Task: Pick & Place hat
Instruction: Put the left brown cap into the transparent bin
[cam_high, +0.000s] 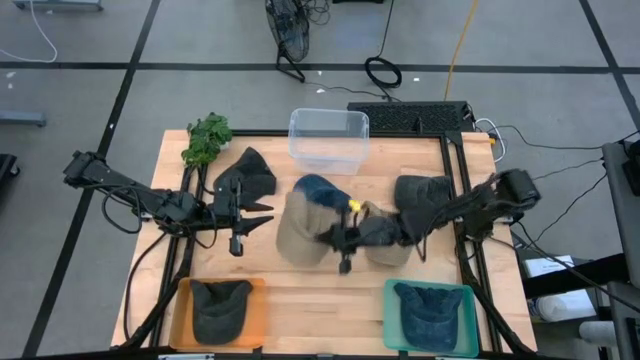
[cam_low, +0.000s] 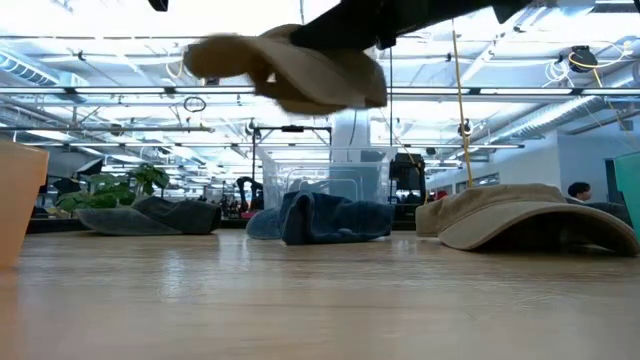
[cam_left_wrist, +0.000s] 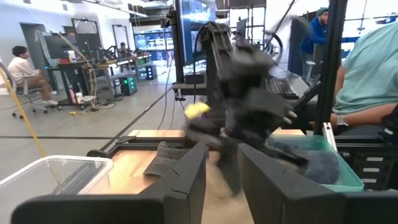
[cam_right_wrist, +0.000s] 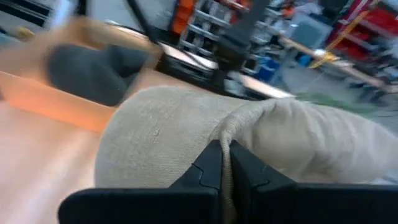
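Observation:
A beige hat (cam_high: 298, 235) hangs above the table's middle, high over the wood in the low view (cam_low: 290, 70). My right gripper (cam_high: 335, 238) reaches in from the table's right and is shut on it (cam_right_wrist: 222, 152). My left gripper (cam_high: 262, 215) waits left of the beige hat, level, fingers open with nothing between them (cam_left_wrist: 221, 177); a dark hat (cam_high: 250, 175) lies just beyond it. A blue hat (cam_high: 325, 190), another dark hat (cam_high: 425, 190) and a second beige hat (cam_low: 530, 215) lie on the table. My right gripper pinches a puckered fold of the beige hat's cloth (cam_right_wrist: 231, 127) between its two shut fingers. The fingers come nearly level from the table's right side. The hat is lifted clear of the table, its crown bulging out beyond the fingertips.
An orange tray (cam_high: 255, 325) at the near left holds a dark hat. A green tray (cam_high: 392, 320) at the near right holds a blue hat. A clear plastic bin (cam_high: 328, 138) and a green plant (cam_high: 207, 138) stand at the far edge. A person sits beyond the table (cam_left_wrist: 367, 68).

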